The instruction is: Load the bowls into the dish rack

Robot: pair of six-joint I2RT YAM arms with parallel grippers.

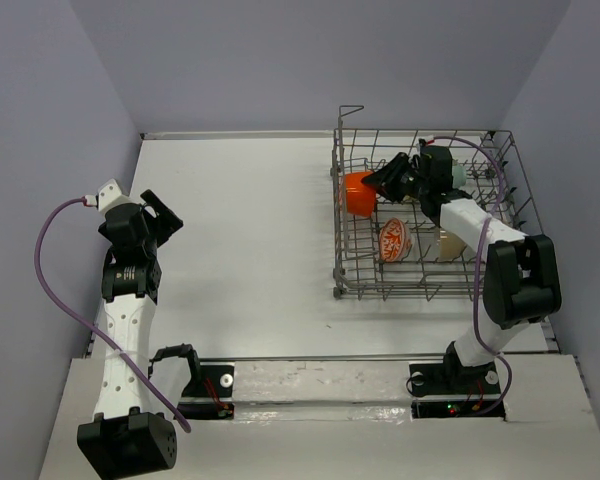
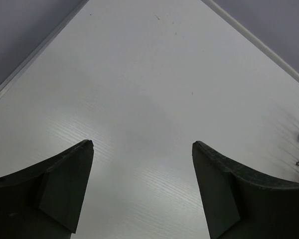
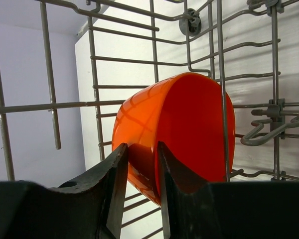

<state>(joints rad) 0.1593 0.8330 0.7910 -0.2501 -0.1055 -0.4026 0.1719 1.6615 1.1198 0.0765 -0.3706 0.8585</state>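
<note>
Orange-red bowl pinched by right jaws inside dish rack; left jaws gape empty.

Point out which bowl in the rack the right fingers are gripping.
The orange bowl, rim pinched at the rack's left side; the red-patterned bowl stands free.

Glossy orange bowl in bare metal-wire dish rack.
</note>
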